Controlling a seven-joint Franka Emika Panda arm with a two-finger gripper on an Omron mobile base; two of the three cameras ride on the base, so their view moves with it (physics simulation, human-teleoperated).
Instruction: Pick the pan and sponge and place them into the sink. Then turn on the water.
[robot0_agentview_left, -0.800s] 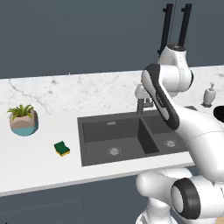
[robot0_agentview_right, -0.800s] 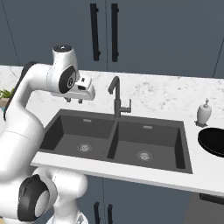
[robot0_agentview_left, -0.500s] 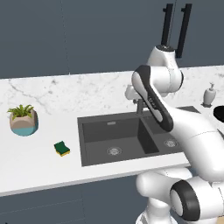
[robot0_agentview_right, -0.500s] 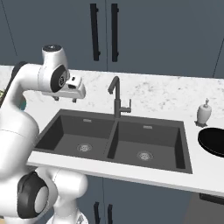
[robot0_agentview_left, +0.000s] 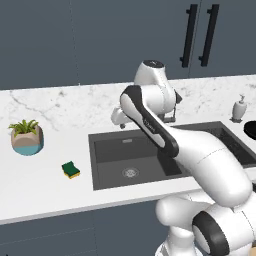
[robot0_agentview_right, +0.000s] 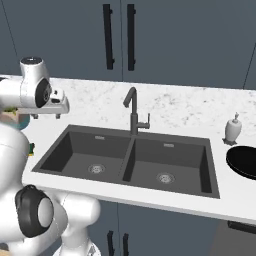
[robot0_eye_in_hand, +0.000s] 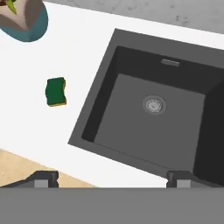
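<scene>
Hovering over the sink's (robot0_eye_in_hand: 100, 94) left basin, gripper (robot0_eye_in_hand: 113, 177) spread wide, holding nothing. Sponge (robot0_eye_in_hand: 56, 92) on the white counter (robot0_eye_in_hand: 26, 113) left of the sink; pan (robot0_agentview_right: 242, 161) far right.

From my hand camera, bare counter (robot0_eye_in_hand: 26, 127) surrounds the sponge (robot0_eye_in_hand: 56, 92) on every side; the potted plant (robot0_eye_in_hand: 22, 17) stands well apart from it, and the sink (robot0_eye_in_hand: 98, 100) rim lies near on the other side. Both basins hold nothing but 2 drains. The faucet (robot0_agentview_right: 132, 111) rises behind the divider, the soap dispenser (robot0_agentview_right: 232, 129) stands just beside the pan (robot0_agentview_right: 242, 161).
</scene>
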